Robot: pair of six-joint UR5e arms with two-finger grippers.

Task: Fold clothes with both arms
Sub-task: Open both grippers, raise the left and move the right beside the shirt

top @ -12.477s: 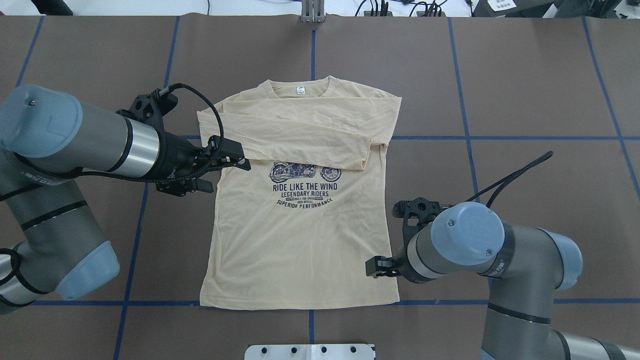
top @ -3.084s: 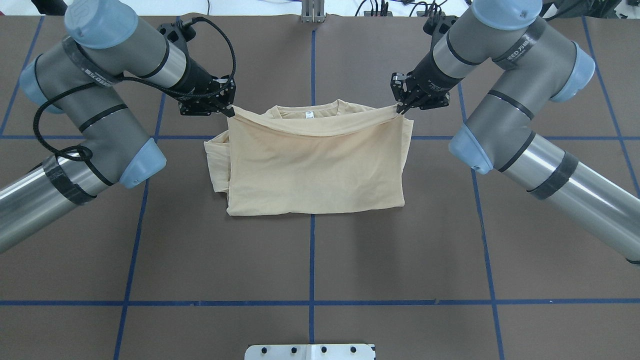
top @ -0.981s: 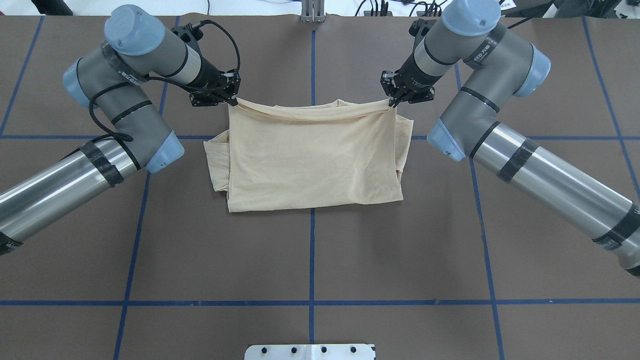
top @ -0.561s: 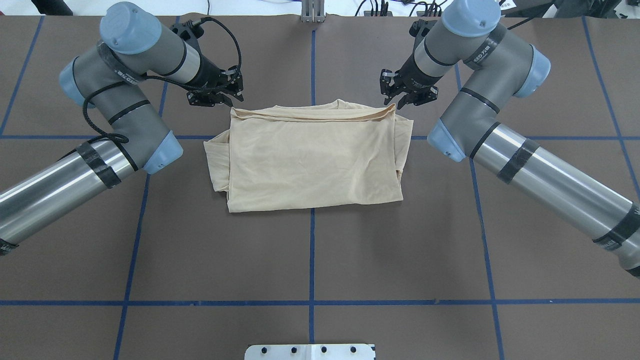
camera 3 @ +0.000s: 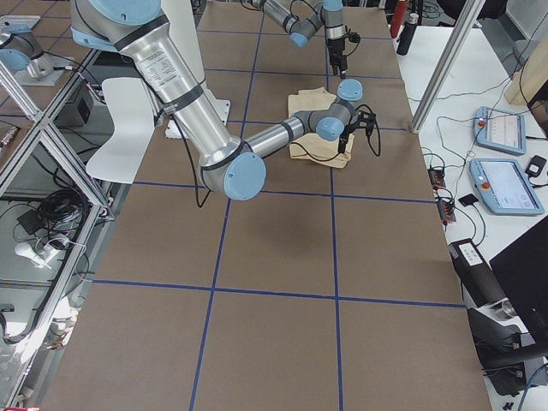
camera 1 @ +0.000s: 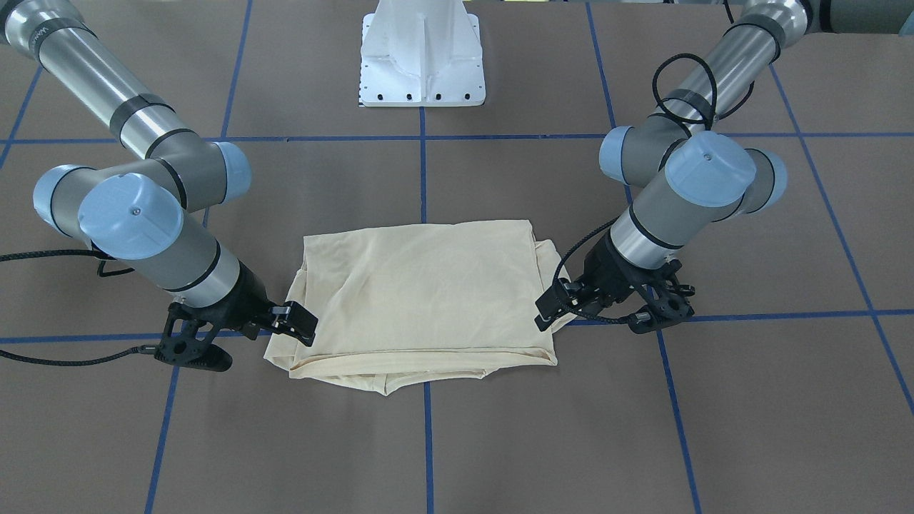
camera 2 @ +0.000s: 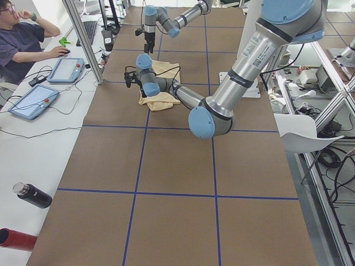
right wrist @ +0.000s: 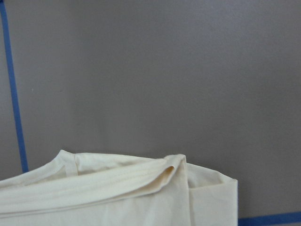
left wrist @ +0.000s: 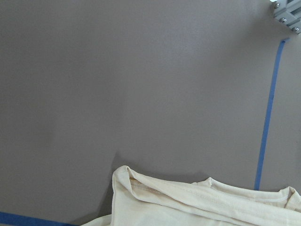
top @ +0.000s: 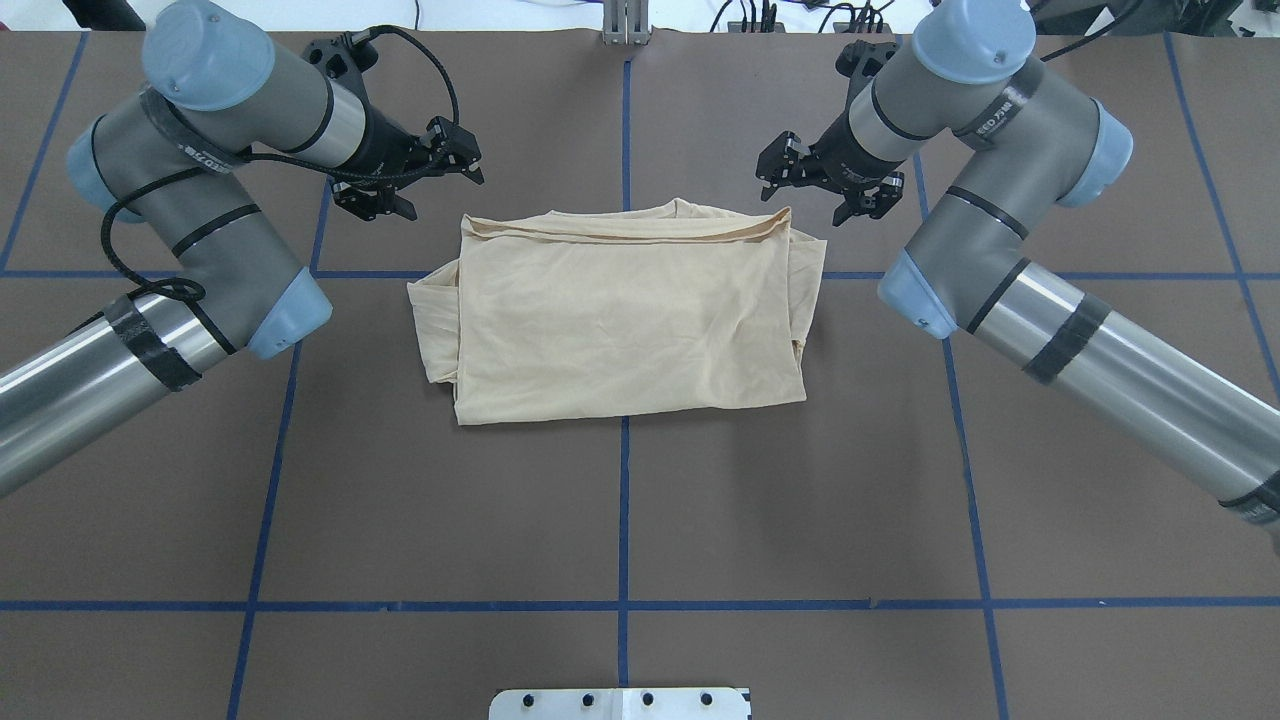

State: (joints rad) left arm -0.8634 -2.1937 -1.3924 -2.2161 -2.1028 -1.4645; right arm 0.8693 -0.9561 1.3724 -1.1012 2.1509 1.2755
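Now | folded shirt (top: 630, 310) lay flat | left gripper (top: 442, 188), right gripper (top: 808, 196) spread open, just off its far corners, not touching

My left arm (top: 250, 110) and right arm (top: 960, 90) stretch forward with elbows bent outward, wrists angled in toward each other. Both pairs of jaws stand spread apart and empty, tipped downward, level with one another.

The shirt (top: 630, 320) is cream-yellow, the table (top: 800, 500) brown with a blue grid. The left arm (top: 210, 215) and right arm (top: 1000, 110) are grey, blue-capped.
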